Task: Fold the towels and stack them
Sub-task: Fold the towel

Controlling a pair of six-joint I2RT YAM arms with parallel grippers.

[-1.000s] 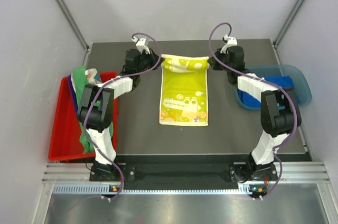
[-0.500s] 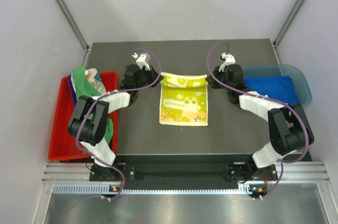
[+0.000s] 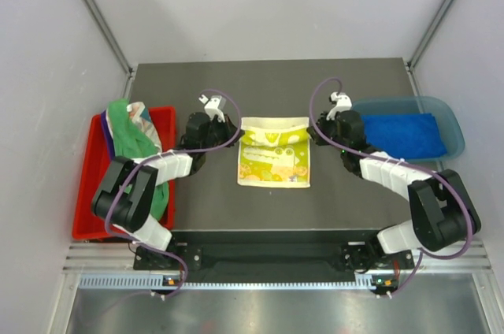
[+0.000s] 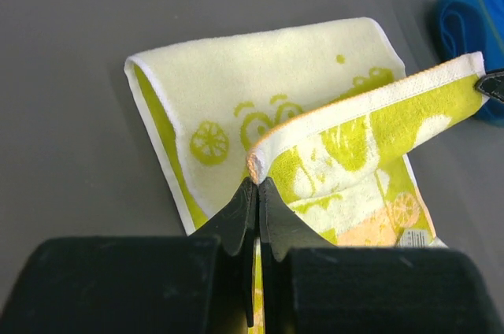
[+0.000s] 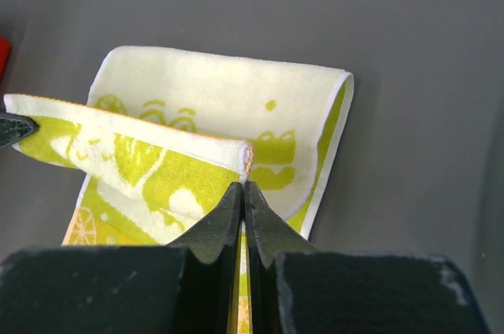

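Note:
The pale yellow crocodile-print towel [image 3: 274,157] lies mid-table with its far edge lifted and carried over toward me. My left gripper [image 3: 237,131] is shut on the towel's left far corner [image 4: 256,167]. My right gripper [image 3: 312,130] is shut on its right far corner [image 5: 246,157]. The held edge hangs stretched between both grippers above the flat lower layer [image 4: 260,74], which also shows in the right wrist view [image 5: 228,82]. A royal blue towel [image 3: 403,135] lies in the blue bin. Green and other towels [image 3: 130,133] are heaped on the red tray.
The red tray [image 3: 98,200] stands at the table's left edge. The translucent blue bin [image 3: 452,125] stands at the right edge, close beside my right arm; its corner shows in the left wrist view [image 4: 480,3]. Dark tabletop [image 3: 268,78] lies behind the towel.
Both grippers have moved toward me with the towel's far edge, drawing it over the lower part. The visible towel is now shorter front to back.

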